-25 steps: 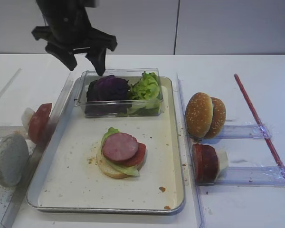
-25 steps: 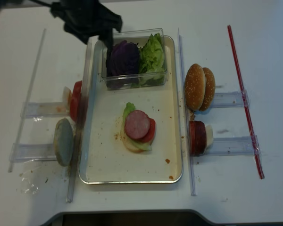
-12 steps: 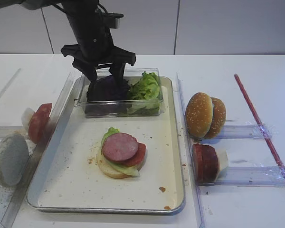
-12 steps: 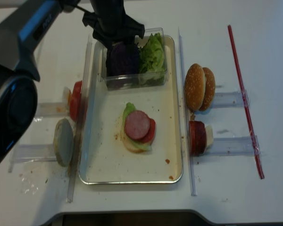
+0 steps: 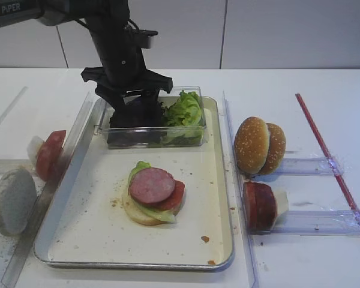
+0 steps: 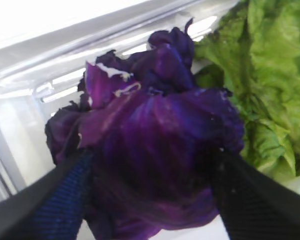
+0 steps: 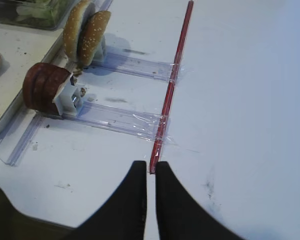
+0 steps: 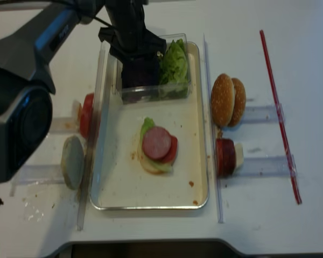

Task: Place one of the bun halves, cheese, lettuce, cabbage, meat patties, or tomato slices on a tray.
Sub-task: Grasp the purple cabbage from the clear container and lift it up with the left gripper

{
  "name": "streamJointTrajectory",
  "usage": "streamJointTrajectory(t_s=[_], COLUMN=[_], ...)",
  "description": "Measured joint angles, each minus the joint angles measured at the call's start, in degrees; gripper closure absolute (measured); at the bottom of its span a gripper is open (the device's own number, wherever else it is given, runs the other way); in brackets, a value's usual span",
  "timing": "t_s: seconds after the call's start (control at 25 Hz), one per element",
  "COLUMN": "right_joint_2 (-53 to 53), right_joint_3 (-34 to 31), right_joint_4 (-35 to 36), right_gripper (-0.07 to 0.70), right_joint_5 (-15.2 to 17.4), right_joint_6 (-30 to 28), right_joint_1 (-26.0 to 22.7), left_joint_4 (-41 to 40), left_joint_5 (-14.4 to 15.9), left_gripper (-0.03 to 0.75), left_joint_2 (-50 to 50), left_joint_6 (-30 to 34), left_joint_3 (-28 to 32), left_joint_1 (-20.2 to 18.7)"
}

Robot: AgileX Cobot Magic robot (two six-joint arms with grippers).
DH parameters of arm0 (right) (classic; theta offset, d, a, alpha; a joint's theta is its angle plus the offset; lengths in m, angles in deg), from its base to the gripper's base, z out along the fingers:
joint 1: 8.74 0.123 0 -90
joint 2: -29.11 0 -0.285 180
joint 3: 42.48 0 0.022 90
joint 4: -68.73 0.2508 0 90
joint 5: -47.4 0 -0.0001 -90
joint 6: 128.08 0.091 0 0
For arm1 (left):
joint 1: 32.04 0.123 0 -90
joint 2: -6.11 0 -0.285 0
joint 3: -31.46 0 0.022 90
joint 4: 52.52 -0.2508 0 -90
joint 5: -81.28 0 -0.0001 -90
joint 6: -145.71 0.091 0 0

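i have the left gripper (image 5: 134, 107) down inside the clear plastic box (image 5: 195, 127) at the far end of the tray (image 5: 223, 240). its fingers (image 6: 50, 197) stand wide, one on each side of the purple cabbage (image 6: 155, 150), and in the left wrist view the leaf bulges between them and fills the gap. the dark pads sit right at the edges of the leaf, but i cannot tell whether they press it yet. just outside the right finger, in the same box, lies the frilly green lettuce (image 5: 183, 111), touching the cabbage.

nearer than the fingers, on the open floor of the tray, sits a small stack: a pale bun half (image 5: 143, 215) at the bottom, a bit of lettuce, a tomato slice (image 5: 174, 195) peeking out on the right, and a meat patty (image 5: 151, 185) on top.

to the left of the gripper, off the tray, a red slice (image 5: 50, 155) stands on edge in a clear holder, and nearer still a pale bun half (image 5: 12, 200) stands on edge too.

my right gripper (image 7: 151, 172) hovers well apart from all this, over bare white table (image 7: 250, 100), its fingers pressed together with nothing between them. their tips are by the near end of a red strip (image 7: 172, 85). beyond the tips to the left, two sesame buns (image 7: 85, 31) stand upright in one holder, and a row of dark red slices (image 7: 42, 90) in the next.
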Motion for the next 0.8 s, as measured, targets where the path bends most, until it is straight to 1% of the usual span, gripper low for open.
streamJointTrajectory(t_s=[0.16, 0.4, 0.48, 0.8], right_joint_2=[0.0, 0.0, 0.0, 0.0], right_joint_3=[0.0, 0.0, 0.0, 0.0], right_joint_4=[0.0, 0.0, 0.0, 0.0], right_gripper=[0.553, 0.553, 0.553, 0.553], right_joint_5=[0.0, 0.0, 0.0, 0.0], right_joint_6=[0.0, 0.0, 0.0, 0.0], right_joint_1=[0.0, 0.0, 0.0, 0.0], left_joint_4=[0.0, 0.4, 0.4, 0.2], left_joint_5=[0.0, 0.0, 0.0, -0.1], left_gripper=[0.298, 0.477, 0.524, 0.623], left_joint_2=[0.0, 0.1, 0.1, 1.6], left_joint_6=[-0.1, -0.1, -0.1, -0.1], left_joint_3=[-0.1, -0.1, -0.1, -0.5], left_joint_1=[0.0, -0.1, -0.1, -0.1])
